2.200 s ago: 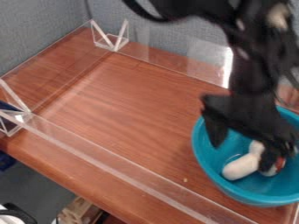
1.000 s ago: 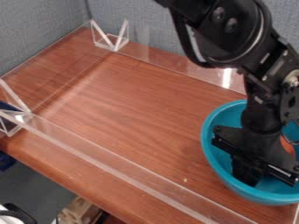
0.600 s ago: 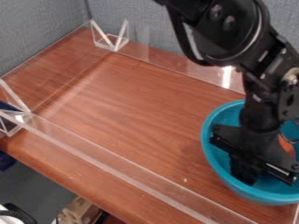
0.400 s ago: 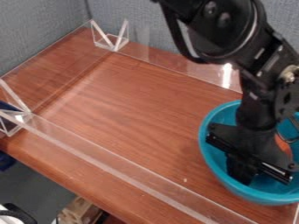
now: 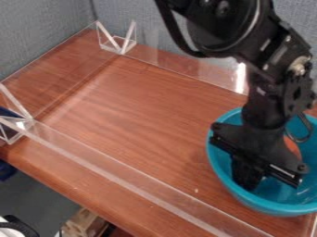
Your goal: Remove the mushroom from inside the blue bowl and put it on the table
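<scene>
The table (image 5: 124,111) is a reddish-brown polished wooden tabletop that fills most of the view, running from the far left corner down to the near right, and it is edged by low clear acrylic walls (image 5: 87,167) along its near and far sides. Two small clear triangular braces (image 5: 120,37) stand at the far left corner, and another sits at the near left corner, where the wall meets the edge of the tabletop. A grey textured backdrop (image 5: 44,32) rises behind the far edge. The black robot arm (image 5: 235,37) comes in from the top of the view, bulky at its upper joints and narrowing towards the wrist, and reaches straight down at the right side of the tabletop. Below it, the blue bowl (image 5: 235,190) rests near the right edge, a large round turquoise vessel with smooth deep sides, partly cut off by the border of the view. The gripper (image 5: 254,176) points down into the bowl's hollow with its jaws drawn together, closed. The mushroom cannot be made out: the black gripper covers the middle of the bowl, so whether it is pinched between the jaws cannot be told.
</scene>
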### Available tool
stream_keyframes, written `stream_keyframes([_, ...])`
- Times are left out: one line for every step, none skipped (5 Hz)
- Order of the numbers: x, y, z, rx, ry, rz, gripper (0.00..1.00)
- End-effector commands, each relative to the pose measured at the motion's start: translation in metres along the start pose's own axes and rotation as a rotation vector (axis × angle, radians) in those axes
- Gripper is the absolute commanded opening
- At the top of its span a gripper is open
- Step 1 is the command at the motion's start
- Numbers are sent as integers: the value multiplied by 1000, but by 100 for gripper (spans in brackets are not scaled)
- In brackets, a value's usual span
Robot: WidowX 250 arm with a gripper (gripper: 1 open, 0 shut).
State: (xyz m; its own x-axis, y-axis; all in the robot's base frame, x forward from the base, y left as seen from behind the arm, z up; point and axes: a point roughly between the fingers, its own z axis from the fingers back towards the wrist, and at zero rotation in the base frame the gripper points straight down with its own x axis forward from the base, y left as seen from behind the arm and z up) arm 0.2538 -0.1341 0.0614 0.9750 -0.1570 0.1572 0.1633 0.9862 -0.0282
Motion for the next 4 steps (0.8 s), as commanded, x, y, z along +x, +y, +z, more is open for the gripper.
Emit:
stream_keyframes([8,6,27,-10,-71,22,0])
stream_keyframes([7,20,51,4,-107,56,0])
stream_keyframes([4,53,80,27,-144,129,0])
stream_keyframes([-6,99,100,50,-159,225,0])
